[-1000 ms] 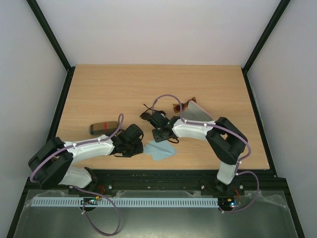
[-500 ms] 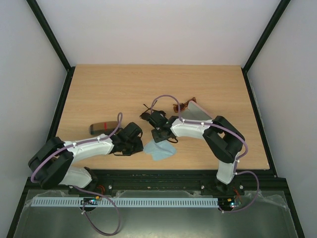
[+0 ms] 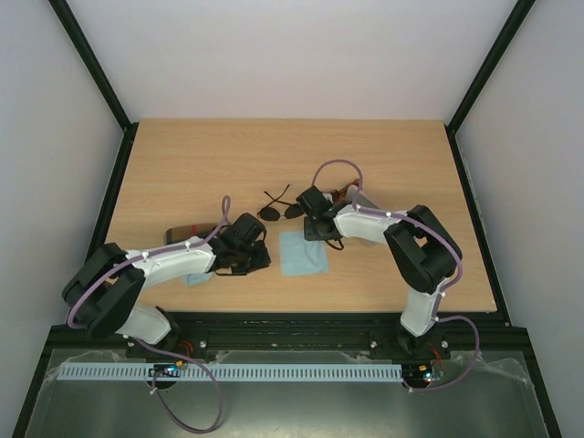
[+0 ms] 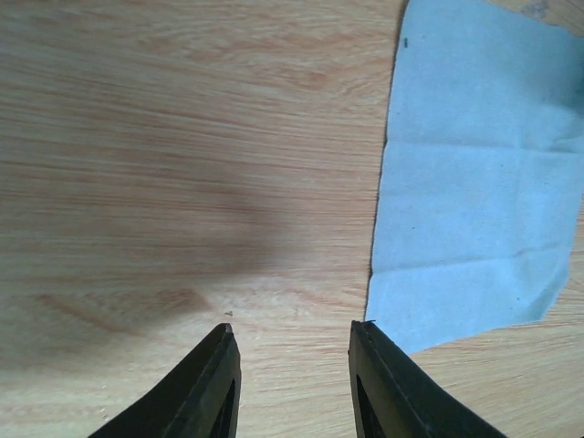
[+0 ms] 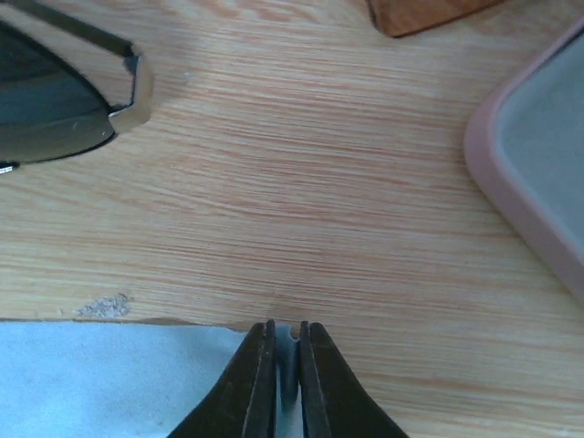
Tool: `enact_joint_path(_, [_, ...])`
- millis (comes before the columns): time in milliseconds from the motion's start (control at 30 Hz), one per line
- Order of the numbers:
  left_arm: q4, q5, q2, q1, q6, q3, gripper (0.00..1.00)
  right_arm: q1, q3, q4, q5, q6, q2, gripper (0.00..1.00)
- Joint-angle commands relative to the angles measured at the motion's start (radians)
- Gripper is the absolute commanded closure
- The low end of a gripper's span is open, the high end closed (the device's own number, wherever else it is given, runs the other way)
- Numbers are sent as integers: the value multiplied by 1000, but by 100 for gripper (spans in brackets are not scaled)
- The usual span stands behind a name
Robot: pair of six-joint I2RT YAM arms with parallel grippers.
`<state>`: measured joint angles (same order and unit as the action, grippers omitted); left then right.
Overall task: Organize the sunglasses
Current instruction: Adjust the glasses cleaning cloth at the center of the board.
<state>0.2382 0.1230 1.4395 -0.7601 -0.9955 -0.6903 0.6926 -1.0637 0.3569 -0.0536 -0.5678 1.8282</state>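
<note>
**While the cloth [image 3: 302, 253] is pinched, the aviators [image 3: 281, 210] lie by the right gripper [image 3: 315, 226]**

From above, they are seen lying crosswise, just left of it. At the left wrist, the left gripper [image 4: 292, 333] is shown parted and empty. At the right wrist, the cloth edge is clamped between closed fingers.

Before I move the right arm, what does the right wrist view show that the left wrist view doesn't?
Only the right wrist view: the aviator sunglasses at upper left, the pink case at right, a reddish-brown corner at the top edge, too cropped to identify, and the right gripper shut on the edge of the light blue cloth. Only the left wrist view: the left gripper open over bare wood, nothing between its fingers. Both: a light blue cloth, likely the same one, lying on the wooden table.
</note>
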Motion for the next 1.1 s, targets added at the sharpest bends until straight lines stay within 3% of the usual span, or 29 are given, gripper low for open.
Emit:
enact_joint_path(0, [-5, 26, 26, 5, 43, -32, 64, 0, 15, -6, -22, -7, -6, 83])
enact_joint_path(100, [-17, 54, 29, 4, 65, -45, 64, 0, 17, 14, -64, -10, -43, 74])
enact_joint_path(267, [-120, 156, 26, -6, 86, -49, 66, 1, 34, 72, -100, -24, -132, 70])
enact_joint_path(500, [-177, 178, 130, -39, 85, -120, 76, 1, 148, 57, 99, -46, -252, 69])
enact_joint_path(667, [-213, 199, 207, -55, 80, -126, 78, 0, 234, 22, 226, -60, -310, 71])
enact_joint_path(867, [-124, 138, 258, -83, 87, -142, 78, 1, 297, -12, 308, -63, -326, 72])
enact_joint_path(1067, [52, 22, 277, -136, 85, -169, 79, 1, 306, -5, 292, -94, -343, 73])
